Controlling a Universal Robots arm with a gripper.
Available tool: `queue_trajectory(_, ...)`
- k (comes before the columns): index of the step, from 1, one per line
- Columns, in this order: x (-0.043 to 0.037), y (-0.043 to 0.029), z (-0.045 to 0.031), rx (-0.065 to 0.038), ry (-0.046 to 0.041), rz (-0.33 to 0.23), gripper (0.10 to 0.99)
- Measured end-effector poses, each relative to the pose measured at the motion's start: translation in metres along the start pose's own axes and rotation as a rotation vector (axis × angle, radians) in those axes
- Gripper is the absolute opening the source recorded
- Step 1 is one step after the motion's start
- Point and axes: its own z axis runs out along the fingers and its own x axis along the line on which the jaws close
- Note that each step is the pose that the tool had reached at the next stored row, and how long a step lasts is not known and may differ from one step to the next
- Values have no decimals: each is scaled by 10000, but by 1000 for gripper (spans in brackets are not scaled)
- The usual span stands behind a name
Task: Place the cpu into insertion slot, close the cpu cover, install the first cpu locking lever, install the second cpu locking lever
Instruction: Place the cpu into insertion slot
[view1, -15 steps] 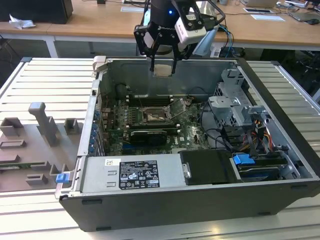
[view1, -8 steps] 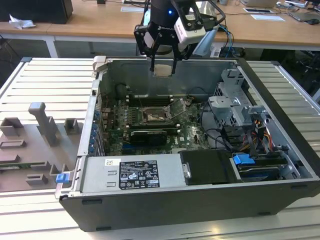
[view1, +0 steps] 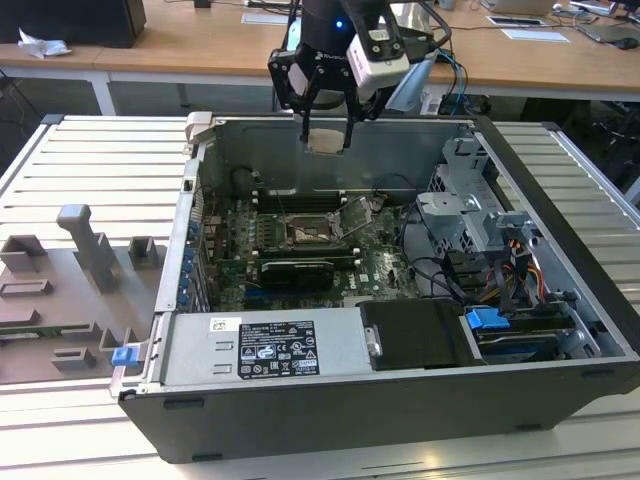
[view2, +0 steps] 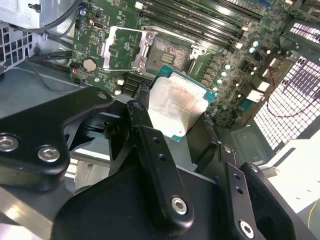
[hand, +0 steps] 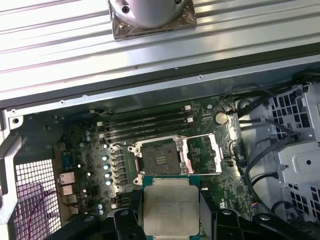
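Two black fingers of your gripper (view1: 325, 142) pinch the cpu (hand: 170, 210) by opposite edges, its metal top facing both wrist views. It hangs in the air above the open computer case (view1: 350, 420), near the case's far wall in the exterior view, well apart from the insertion slot (hand: 159, 159). That slot sits bare near the middle of the motherboard (view1: 225, 252). The cpu cover (view2: 143, 52) stands swung open at the slot's edge, toward the exterior view's right.

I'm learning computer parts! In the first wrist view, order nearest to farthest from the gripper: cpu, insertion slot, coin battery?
1. cpu, in the jaws.
2. insertion slot, just beyond it.
3. coin battery, past the open cpu cover.
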Motion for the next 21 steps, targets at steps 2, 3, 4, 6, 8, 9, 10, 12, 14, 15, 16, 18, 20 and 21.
queue_trajectory(2,0,0,1,-3,-16,174,537)
queue_trajectory(3,0,0,1,-4,-23,253,537)
queue_trajectory(4,0,0,1,-4,-33,364,537)
queue_trajectory(6,0,-1,5,-13,-76,845,537)
queue_trajectory(8,0,-1,8,-18,-105,1168,537)
queue_trajectory(9,0,-1,10,-23,-121,1342,537)
queue_trajectory(10,0,-1,10,-25,-133,1472,537)
queue_trajectory(12,0,-1,12,-31,-160,1778,537)
queue_trajectory(14,0,-1,14,-37,-187,2074,537)
queue_trajectory(15,0,-1,14,-40,-200,2218,537)
queue_trajectory(16,0,-1,16,-44,-211,2336,537)
queue_trajectory(18,-1,-2,25,-46,-218,2428,537)
queue_trajectory(20,0,-3,37,-40,-206,2437,537)
queue_trajectory(21,0,-4,46,-39,-205,2437,537)
